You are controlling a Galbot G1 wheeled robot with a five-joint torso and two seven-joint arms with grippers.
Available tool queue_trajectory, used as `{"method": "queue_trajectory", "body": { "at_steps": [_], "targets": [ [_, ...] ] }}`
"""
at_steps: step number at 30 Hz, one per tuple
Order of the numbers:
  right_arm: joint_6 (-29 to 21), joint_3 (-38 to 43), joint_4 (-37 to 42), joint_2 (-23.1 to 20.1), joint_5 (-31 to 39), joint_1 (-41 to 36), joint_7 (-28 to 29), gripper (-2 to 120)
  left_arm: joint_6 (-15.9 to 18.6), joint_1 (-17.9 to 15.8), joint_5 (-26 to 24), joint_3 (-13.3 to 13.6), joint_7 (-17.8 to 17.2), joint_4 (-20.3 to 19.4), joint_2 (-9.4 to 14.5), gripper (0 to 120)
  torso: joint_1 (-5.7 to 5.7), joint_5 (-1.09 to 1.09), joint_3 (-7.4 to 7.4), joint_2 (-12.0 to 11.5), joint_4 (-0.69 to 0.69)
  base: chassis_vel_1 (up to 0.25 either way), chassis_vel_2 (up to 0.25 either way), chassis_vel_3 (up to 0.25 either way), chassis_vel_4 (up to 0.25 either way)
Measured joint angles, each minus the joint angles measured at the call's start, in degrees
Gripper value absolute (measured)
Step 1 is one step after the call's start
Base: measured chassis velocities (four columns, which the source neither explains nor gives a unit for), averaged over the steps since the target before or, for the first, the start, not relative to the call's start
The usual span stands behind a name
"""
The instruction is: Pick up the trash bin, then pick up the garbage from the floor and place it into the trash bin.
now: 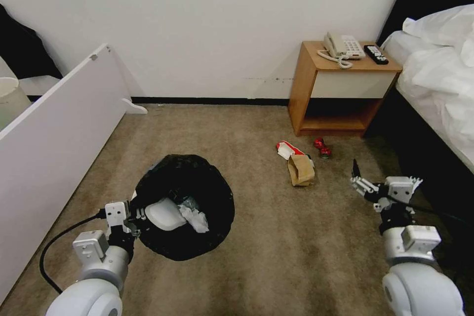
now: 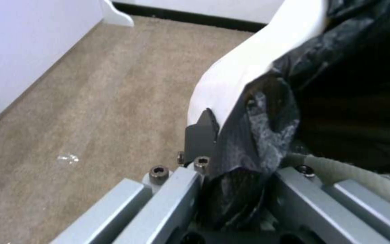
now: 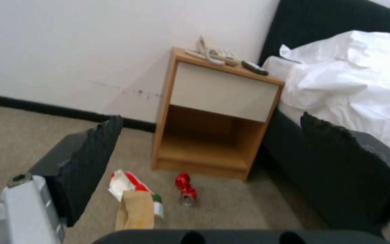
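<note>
— What do you have closest to you?

— Your left hand (image 1: pixel 132 213) pinches the rim of the trash bin (image 1: pixel 185 206), fingers (image 2: pixel 201 135) pressed on smooth white plastic and the crinkled black bag (image 2: pixel 267 125). The bin hangs round and dark over the carpet, with a white slipper (image 1: pixel 165 214) and crumpled paper (image 1: pixel 195 218) inside.

— And your other side?

— Your right hand (image 3: pixel 211 159) hovers low with its ribbed black pads (image 3: pixel 91 162) spread wide, holding nothing.

— What's past it?

— On the short beige carpet (image 1: pixel 276 256) you see a creased brown paper bag (image 1: pixel 300 170), touching a red-white packet (image 1: pixel 288 149), and just beside them a crushed shiny red can (image 1: pixel 322 147). Farther on stands a boxy wooden nightstand (image 1: pixel 340 94) carrying a phone (image 1: pixel 341 47) and remote (image 1: pixel 375 54), against a plain white wall (image 1: pixel 222 19). A bed (image 1: pixel 439 79) with rumpled white sheets lies on your right, a flat white panel (image 1: pixel 54 138) on your left.
</note>
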Motion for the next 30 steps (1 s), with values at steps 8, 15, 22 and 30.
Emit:
{"method": "queue_trajectory", "body": {
  "at_steps": [8, 15, 22, 30],
  "targets": [
    [5.26, -0.76, -1.38, 4.52, -5.6, -1.13, -1.71, 100, -2.86, 0.08, 1.74, 1.06, 0.6, 1.02, -1.25, 0, 0.0, 0.0, 0.0, 0.0, 0.0, 0.0, 0.0, 0.0, 0.0],
    [8.73, -2.48, -3.15, 10.47, -11.84, -0.88, -2.93, 100, -5.05, 0.99, 5.4, 1.57, 1.72, 2.03, -2.98, 0, 0.0, 0.0, 0.0, 0.0, 0.01, 0.0, 0.0, 0.0, 0.0],
    [10.61, -3.08, -3.6, 13.6, -15.42, -0.99, -4.0, 100, -5.67, 1.1, 6.41, 2.58, 2.01, 1.83, -3.5, 0, 0.0, 0.0, 0.0, -0.01, 0.0, 0.0, 0.0, 0.0, 0.0],
    [12.0, -2.97, -3.36, 14.64, -16.99, -2.0, -4.56, 100, -6.36, 1.32, 7.26, 3.19, 2.07, 1.81, -4.67, 0, 0.0, 0.01, 0.0, -0.01, 0.0, 0.0, 0.0, 0.0, 0.0]
  ]
}}
